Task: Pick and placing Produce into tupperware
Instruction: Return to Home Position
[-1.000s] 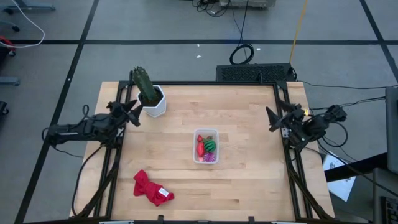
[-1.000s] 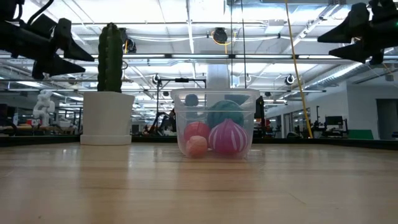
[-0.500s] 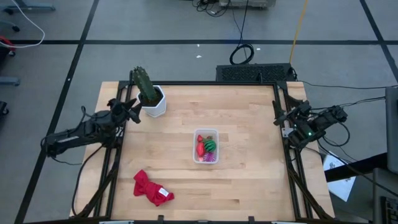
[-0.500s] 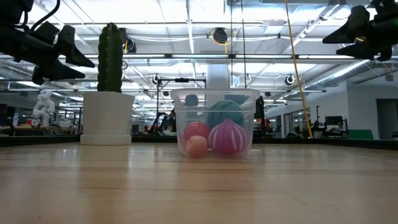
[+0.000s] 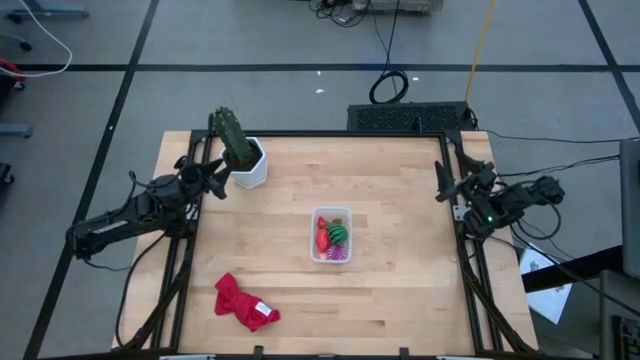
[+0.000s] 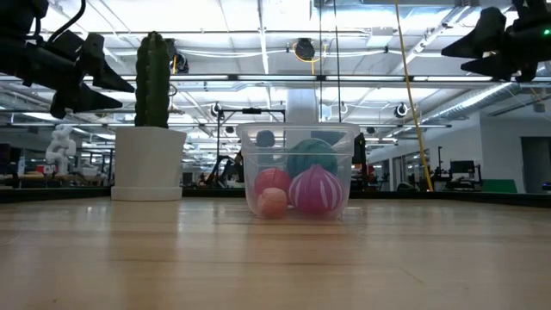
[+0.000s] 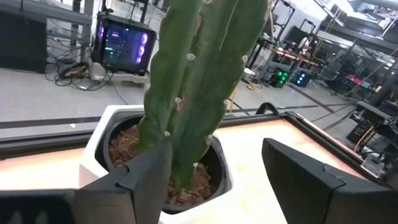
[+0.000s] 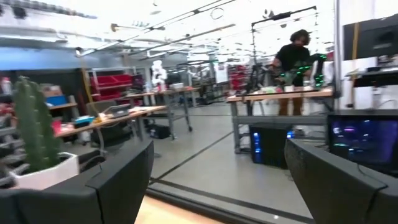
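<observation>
The clear tupperware tub (image 5: 331, 235) (image 6: 298, 170) stands near the table's middle. Inside it lie the toy produce: a red piece (image 5: 322, 237) (image 6: 271, 183), a green striped ball (image 5: 339, 233) (image 6: 312, 153) and a purple striped ball (image 5: 339, 253) (image 6: 318, 189). My left gripper (image 5: 214, 179) (image 7: 214, 177) is open at the table's left edge, raised, close to the cactus (image 5: 229, 138) (image 7: 199, 81). My right gripper (image 5: 444, 184) (image 8: 217, 186) is open at the table's right edge, raised well above the board. Neither touches anything.
A green cactus in a white pot (image 5: 247, 166) (image 6: 147, 164) stands at the far left of the table. A red cloth (image 5: 243, 302) lies near the front left. A person (image 8: 297, 65) stands at a bench far behind the table. Bare wood surrounds the tub.
My right gripper has drawn back toward the table's right edge and turned to point toward the far side. My left gripper has shifted slightly toward the cactus. The tub and the produce have kept still.
</observation>
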